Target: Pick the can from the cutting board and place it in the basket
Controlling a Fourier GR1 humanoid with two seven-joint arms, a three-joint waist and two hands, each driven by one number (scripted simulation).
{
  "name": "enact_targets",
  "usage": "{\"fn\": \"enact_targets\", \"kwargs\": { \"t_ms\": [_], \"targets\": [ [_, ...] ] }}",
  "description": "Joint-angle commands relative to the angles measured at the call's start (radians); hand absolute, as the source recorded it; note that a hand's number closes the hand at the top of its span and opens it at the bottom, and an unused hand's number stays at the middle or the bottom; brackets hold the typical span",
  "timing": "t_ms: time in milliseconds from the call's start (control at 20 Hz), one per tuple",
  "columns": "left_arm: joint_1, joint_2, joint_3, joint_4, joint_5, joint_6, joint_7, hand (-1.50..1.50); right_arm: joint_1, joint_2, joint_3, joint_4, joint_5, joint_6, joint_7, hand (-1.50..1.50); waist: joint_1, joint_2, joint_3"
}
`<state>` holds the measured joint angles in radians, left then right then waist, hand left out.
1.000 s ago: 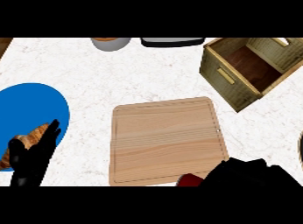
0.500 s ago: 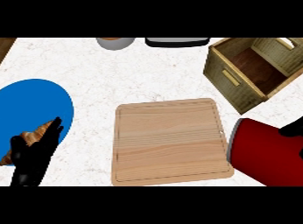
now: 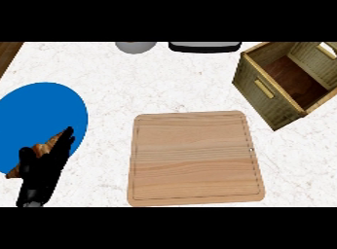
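The left hand [image 3: 40, 168] rests at the lower left, fingers [image 3: 62, 141] straight and together, tips over the blue plate [image 3: 28, 114]. Right of them the cutting board [image 3: 194, 158] lies bare; no can or right hand shows. Any placing should descend squarely over the basket [image 3: 272, 99] opening.

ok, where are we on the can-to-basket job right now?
Done: the cutting board is bare, so the can is off it. In hand: cannot say; neither the can nor the right hand shows in the head view. The left hand rests open at the lower left, over the blue plate. Left: the basket shows only its bare wooden floor, so the can is not in it yet.
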<state>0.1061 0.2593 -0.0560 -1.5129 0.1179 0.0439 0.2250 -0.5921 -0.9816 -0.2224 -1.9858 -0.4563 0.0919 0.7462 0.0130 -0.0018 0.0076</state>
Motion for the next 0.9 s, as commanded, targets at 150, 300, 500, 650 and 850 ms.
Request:
{"fn": "enact_targets", "kwargs": {
  "t_ms": [150, 300, 500, 650, 850],
  "targets": [
    [0.018, -0.024, -0.023, 0.053, -0.005, 0.005, 0.088, 0.0, -0.116, -0.058, 0.022, 0.31, 0.034, 0.158, -0.119, 1.5, 0.022, 0.012, -0.008],
    [0.009, -0.006, -0.007, 0.093, 0.003, -0.029, 0.06, 0.0, -0.152, -0.012, 0.086, 0.391, 0.112, 0.164, -0.203, 1.5, 0.027, 0.015, -0.009],
    [0.016, 0.027, 0.033, 0.116, 0.033, -0.072, 0.048, 0.0, -0.221, 0.019, 0.111, 0.472, 0.129, 0.174, -0.221, 1.5, 0.02, 0.01, -0.009],
    [0.018, -0.042, -0.036, 0.083, -0.041, 0.008, 0.058, 0.0, -0.223, 0.088, 0.144, 0.607, 0.191, 0.168, -0.315, 1.5, 0.028, 0.015, -0.008],
    [-0.006, -0.04, -0.012, 0.092, -0.021, -0.001, 0.06, 0.0, -0.27, 0.158, 0.12, 0.74, 0.151, 0.156, -0.318, 1.5, 0.02, 0.013, -0.008]
  ]
}}
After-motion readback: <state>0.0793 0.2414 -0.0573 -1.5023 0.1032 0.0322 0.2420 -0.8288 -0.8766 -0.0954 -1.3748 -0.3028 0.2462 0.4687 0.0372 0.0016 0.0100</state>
